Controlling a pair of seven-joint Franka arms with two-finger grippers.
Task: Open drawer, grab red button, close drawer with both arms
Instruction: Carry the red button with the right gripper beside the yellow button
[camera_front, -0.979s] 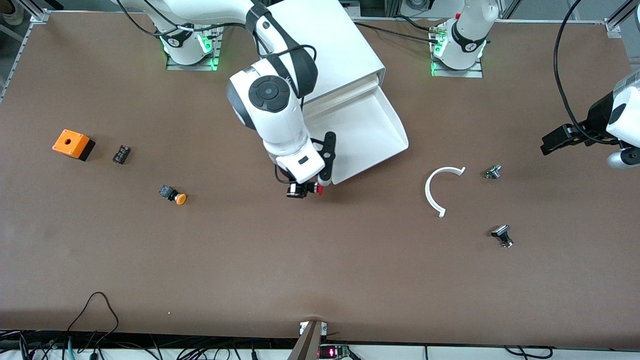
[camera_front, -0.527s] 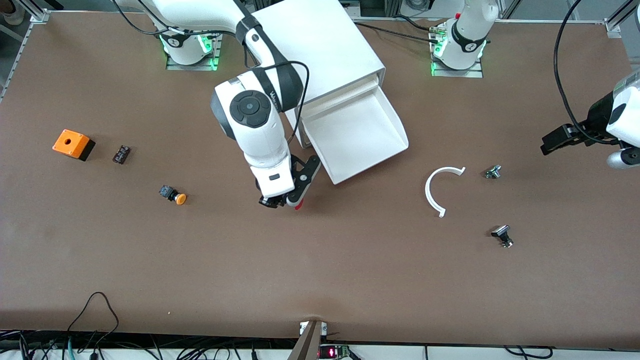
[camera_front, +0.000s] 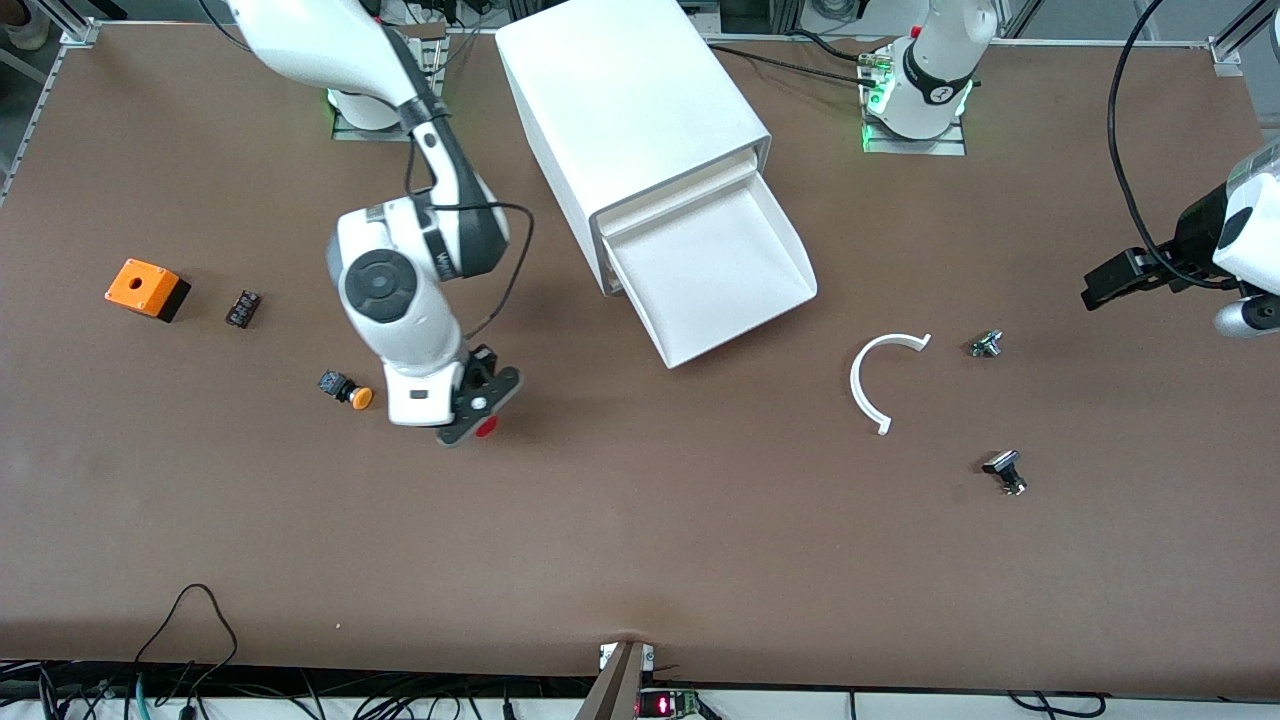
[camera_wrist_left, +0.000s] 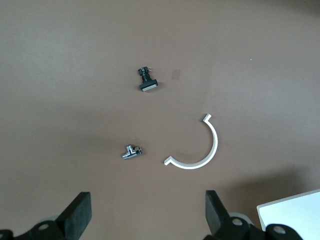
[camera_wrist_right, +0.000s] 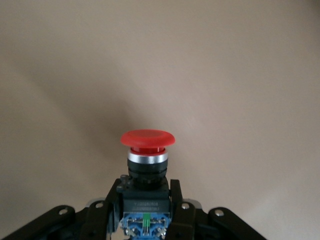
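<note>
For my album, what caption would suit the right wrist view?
Right gripper shut on the black body of the red-capped button, cap facing the brown table.

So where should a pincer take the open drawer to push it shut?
No grasp needed, I'd judge: the drawer sticks out of the cabinet with a plain, handleless front edge. Press flat on that front from its table side, pushing toward the cabinet. The open left pincer is free.

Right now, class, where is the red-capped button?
The red button is gripped in the right claw, up over bare table beside the orange-capped button, toward the right arm's end, away from the open drawer.
</note>
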